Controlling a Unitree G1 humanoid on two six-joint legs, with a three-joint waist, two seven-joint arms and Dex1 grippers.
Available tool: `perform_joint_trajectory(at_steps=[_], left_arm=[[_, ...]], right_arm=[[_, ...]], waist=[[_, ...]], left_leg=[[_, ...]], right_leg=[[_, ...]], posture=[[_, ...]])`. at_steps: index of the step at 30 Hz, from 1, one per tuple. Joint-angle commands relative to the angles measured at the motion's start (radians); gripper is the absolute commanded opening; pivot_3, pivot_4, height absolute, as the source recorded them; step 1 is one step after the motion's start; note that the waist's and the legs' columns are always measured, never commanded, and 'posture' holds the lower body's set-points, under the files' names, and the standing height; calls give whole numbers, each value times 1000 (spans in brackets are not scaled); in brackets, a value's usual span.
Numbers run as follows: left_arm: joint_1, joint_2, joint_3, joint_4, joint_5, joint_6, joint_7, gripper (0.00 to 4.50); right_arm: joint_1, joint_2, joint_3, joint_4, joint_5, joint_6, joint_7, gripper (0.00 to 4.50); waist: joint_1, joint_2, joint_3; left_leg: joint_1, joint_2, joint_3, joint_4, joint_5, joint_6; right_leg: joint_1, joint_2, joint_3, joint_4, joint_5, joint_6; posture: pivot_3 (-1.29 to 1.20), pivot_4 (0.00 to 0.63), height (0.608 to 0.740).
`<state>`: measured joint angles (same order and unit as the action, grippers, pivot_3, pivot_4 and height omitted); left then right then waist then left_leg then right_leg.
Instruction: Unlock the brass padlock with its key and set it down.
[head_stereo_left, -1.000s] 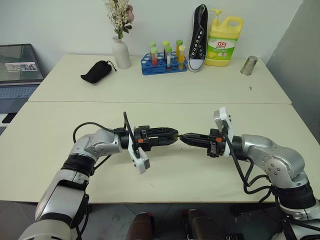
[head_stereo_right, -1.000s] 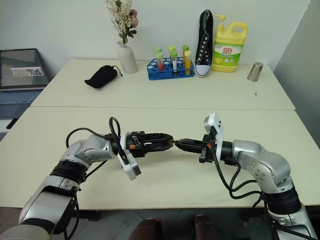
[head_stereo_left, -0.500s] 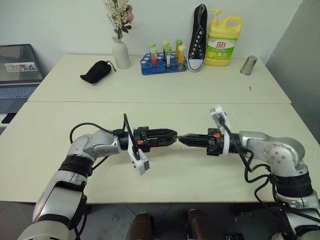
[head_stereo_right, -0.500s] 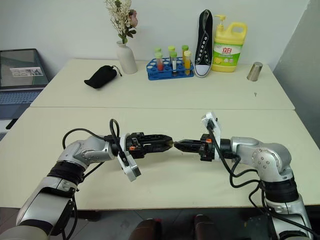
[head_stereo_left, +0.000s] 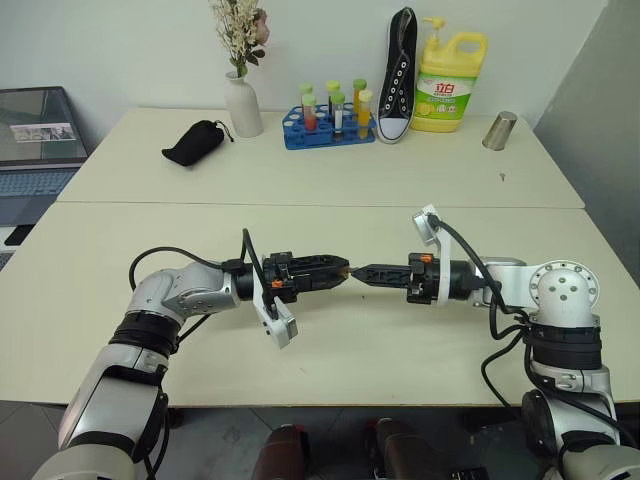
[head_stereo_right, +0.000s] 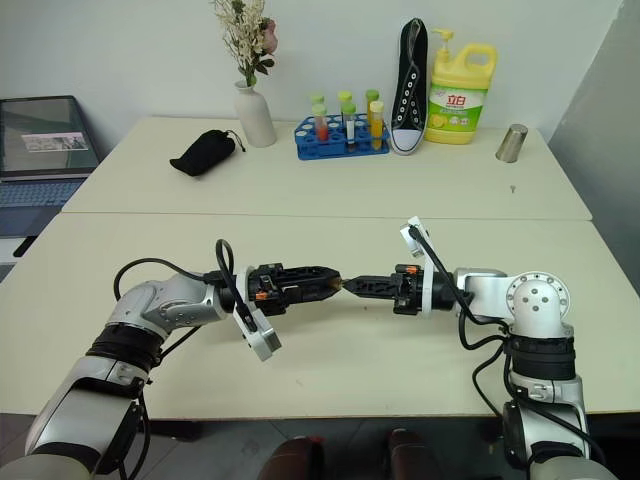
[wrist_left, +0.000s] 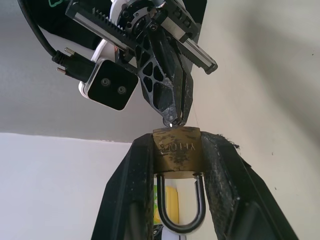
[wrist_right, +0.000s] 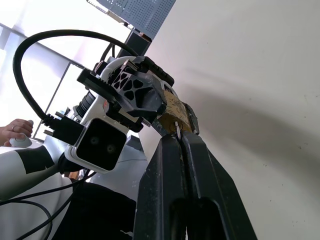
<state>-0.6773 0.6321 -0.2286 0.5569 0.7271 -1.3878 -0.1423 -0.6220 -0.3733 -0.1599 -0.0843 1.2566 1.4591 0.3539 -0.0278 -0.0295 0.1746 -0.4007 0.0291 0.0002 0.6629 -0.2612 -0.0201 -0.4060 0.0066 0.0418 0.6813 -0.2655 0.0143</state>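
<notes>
Brass padlock (wrist_left: 177, 148) sits clamped between the left gripper (head_stereo_left: 340, 271) fingers (wrist_left: 132, 190), held above the table (head_stereo_left: 400, 350) at lower centre of the head views; body faces the other arm, silvery shackle (wrist_left: 179, 210) runs back between the fingers. Shackle looks seated in the body. Right gripper (head_stereo_left: 363, 273) comes in level from the right side of frame, fingertips pressed together and pinching the key (wrist_left: 171, 121), a small silvery bit at the padlock's end face. Both grippers meet tip to tip mid-frame. Upper part of frame, back of table: black pouch (head_stereo_left: 194, 142), white vase (head_stereo_left: 243, 104), blue tube rack (head_stereo_left: 328, 124), black sneaker (head_stereo_left: 398, 75), yellow bottle (head_stereo_left: 449, 73), metal cup (head_stereo_left: 497, 131). Laptop (head_stereo_left: 38, 140) at upper left.
</notes>
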Motion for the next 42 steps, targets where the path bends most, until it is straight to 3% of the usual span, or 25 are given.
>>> perform_joint_trajectory(at_steps=[1,3,4,8,12,17,26,38,42], left_arm=[[9,17,-11,-28,13,-10,15,985],[10,18,-13,-32,13,-7,20,985],[11,20,-15,-32,14,-5,24,985],[11,22,-18,-24,1,15,31,985],[11,25,-27,-22,-12,20,32,985],[-8,21,-35,-11,-12,28,37,985],[-21,17,-44,-6,-14,25,45,985],[-15,15,-43,-18,-18,34,46,985],[-10,14,-42,-26,-22,41,44,985]], right_arm=[[-30,-5,-20,-74,5,-60,24,0],[-27,-2,-21,-85,2,-73,26,0],[-13,-46,37,-138,-73,-123,71,0],[53,-129,107,-276,-257,-358,215,826],[140,-235,179,-358,-415,-539,344,2258],[218,-235,197,-393,-458,-605,362,4017],[174,-76,215,-328,-465,-552,232,4030],[137,-35,256,-278,-465,-500,282,4030],[124,-24,261,-262,-472,-497,283,3152]], waist=[[0,0,0],[0,0,0],[-1,0,0],[-1,0,0],[2,0,0],[-2,0,0],[-2,0,0],[-1,0,0],[-1,0,0]], left_leg=[[0,0,0,0,0,0],[0,0,0,0,0,0],[0,0,0,0,0,0],[0,0,0,0,0,0],[-1,-1,0,0,0,0],[0,0,1,0,0,0],[0,0,1,0,0,0],[0,0,1,0,0,0],[0,0,1,0,0,0]], right_leg=[[0,0,0,0,0,0],[0,0,0,0,0,0],[0,0,0,0,0,0],[-1,0,-1,-1,0,0],[-1,0,-2,-1,0,1],[-1,1,-1,-1,0,0],[-1,1,-1,0,0,0],[-1,1,-1,0,0,0],[-1,1,-1,0,0,0]], posture=[[0,150,740],[0,150,740],[0,150,740],[0,150,740],[0,150,740],[0,150,740],[0,150,740],[0,150,740],[0,150,740]])
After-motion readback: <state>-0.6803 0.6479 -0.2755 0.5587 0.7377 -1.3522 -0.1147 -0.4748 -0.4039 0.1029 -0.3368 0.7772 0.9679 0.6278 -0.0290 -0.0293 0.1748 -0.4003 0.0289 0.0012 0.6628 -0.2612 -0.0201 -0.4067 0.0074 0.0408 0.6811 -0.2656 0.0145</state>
